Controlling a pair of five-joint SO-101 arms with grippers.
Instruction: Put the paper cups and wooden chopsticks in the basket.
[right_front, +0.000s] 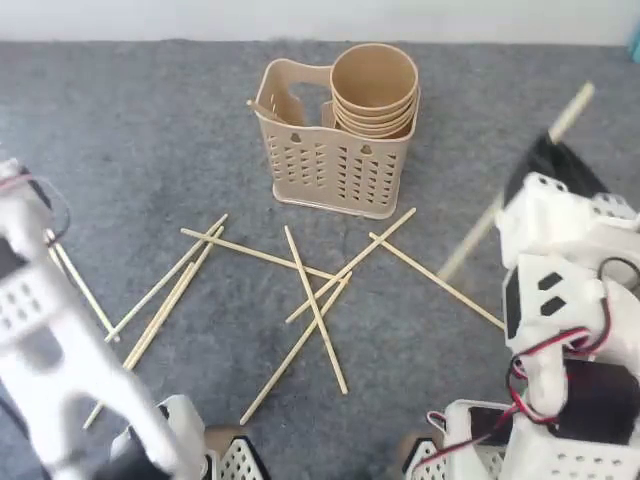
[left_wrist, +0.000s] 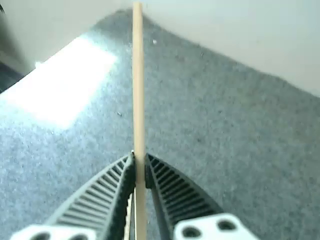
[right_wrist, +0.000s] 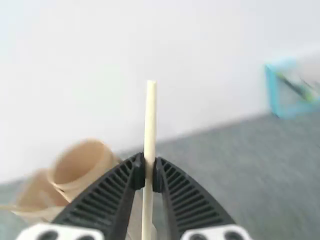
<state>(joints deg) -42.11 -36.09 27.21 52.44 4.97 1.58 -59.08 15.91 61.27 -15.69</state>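
Left gripper (left_wrist: 139, 167) and right gripper (right_wrist: 148, 172) each clamp a chopstick (left_wrist: 138, 75), probably for the basket (right_front: 330, 170).
Cups (right_front: 373, 85) already stacked inside; more chopsticks (right_front: 318, 310) strew the mat's (right_front: 120, 120) middle.

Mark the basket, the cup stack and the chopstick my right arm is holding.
basket (right_front: 330, 165): high view, perforated front wall.
cup stack (right_front: 374, 78): high view, inside of the top cup.
right arm's chopstick (right_wrist: 150, 115): right wrist view, middle of the exposed shaft.
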